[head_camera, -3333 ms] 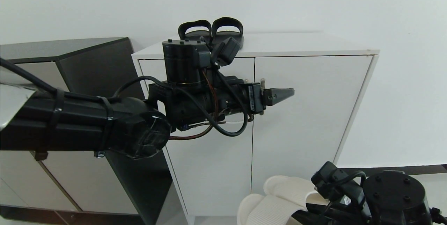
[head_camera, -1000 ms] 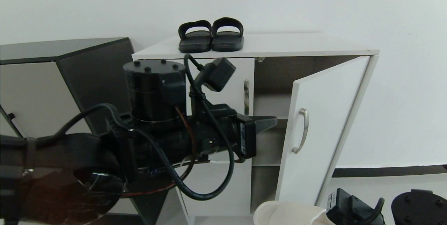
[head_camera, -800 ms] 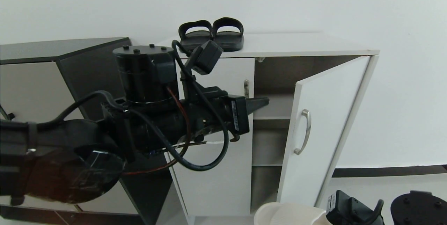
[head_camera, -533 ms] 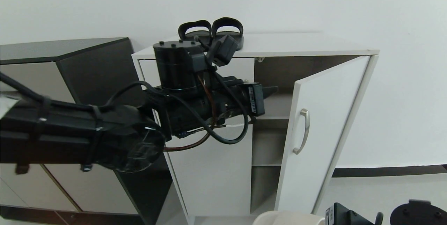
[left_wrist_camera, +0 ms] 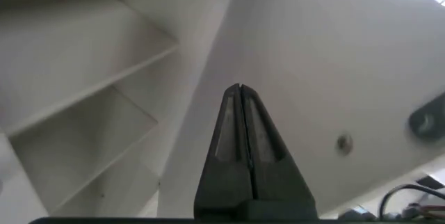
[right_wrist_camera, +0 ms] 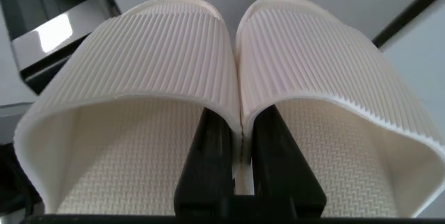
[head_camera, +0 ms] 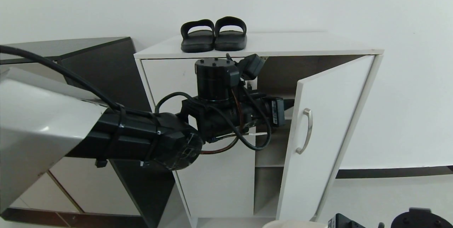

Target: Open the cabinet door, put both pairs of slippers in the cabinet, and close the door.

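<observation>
The right door of the cabinet stands part-way open, so the first step looks mostly done; stowing both pairs and shutting the door are left. The left gripper, its fingers pressed together on nothing, sits in the opening just behind the door's inner face, near the shelves, and the black slippers lie side by side on the cabinet's top. The right gripper, low in front of the cabinet, pinches the touching inner walls of the white slippers, so neither pair is inside yet.
</observation>
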Robot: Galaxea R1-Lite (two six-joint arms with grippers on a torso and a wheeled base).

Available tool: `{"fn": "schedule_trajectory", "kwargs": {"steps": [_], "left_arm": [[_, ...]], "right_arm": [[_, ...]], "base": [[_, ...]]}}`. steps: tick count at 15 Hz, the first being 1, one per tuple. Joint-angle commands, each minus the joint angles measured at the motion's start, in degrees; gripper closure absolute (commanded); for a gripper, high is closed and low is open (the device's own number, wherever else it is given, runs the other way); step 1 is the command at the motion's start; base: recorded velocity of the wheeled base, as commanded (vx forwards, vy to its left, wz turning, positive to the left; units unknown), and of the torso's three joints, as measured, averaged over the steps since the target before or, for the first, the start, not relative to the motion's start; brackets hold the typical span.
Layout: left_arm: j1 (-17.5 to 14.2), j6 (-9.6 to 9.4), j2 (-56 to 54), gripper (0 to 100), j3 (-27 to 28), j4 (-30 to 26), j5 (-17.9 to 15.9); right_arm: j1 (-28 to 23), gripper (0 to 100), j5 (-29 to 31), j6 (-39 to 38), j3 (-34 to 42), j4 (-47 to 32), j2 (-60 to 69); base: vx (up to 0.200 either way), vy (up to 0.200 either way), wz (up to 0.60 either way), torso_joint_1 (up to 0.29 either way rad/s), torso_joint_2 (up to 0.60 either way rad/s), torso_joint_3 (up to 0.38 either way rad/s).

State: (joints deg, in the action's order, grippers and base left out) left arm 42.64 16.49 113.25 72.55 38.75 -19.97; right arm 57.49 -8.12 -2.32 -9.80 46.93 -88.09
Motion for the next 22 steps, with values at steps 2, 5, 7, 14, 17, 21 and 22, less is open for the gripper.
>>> {"fn": "schedule_trajectory", "kwargs": {"steps": [2, 5, 7, 14, 17, 21, 22], "left_arm": [[2.88, -0.06, -2.24, 100, -5.84, 4.75, -0.33], [7.98, -0.85, -2.68, 100, -10.23, 11.17, -1.92], [8.07, -0.85, -2.33, 100, -11.29, 12.66, -1.83], [-10.47, -2.34, -36.96, 100, -23.06, -5.18, 9.25], [-15.66, -8.5, -62.36, 100, -32.73, -31.63, 22.78], [-38.34, -13.86, -91.81, 100, -51.36, -39.9, 27.61], [-41.24, -13.77, -98.22, 100, -56.11, -39.9, 27.88]], "right_arm": [[2.63, 100, -0.05, -0.06, 0.66, -0.09, 1.08], [3.07, 100, -0.14, -0.06, 1.1, 0.0, 0.81], [3.07, 100, 0.03, -0.23, 0.84, 0.26, 0.64], [-7.92, 100, 18.49, -9.64, -13.31, 0.97, -11.23], [-10.29, 100, 27.89, -10.08, -16.65, 0.79, -12.81], [-11.96, 100, 32.64, -9.64, -17.71, 0.62, -13.25], [-11.96, 100, 32.73, -9.55, -17.44, 0.62, -13.16]], "base": [[-0.2, 0.0, 0.0, -0.005, 0.0, 0.0], [-0.2, 0.0, 0.0, 0.001, 0.0, 0.004], [-0.2, 0.0, 0.0, -0.002, 0.0, 0.007], [-0.029, 0.0, 0.0, 0.0, 0.0, 0.0], [0.0, 0.0, 0.0, 0.0, 0.0, 0.0], [0.0, 0.0, 0.0, 0.0, 0.0, 0.0], [0.0, 0.0, 0.0, 0.0, 0.0, 0.0]]}}
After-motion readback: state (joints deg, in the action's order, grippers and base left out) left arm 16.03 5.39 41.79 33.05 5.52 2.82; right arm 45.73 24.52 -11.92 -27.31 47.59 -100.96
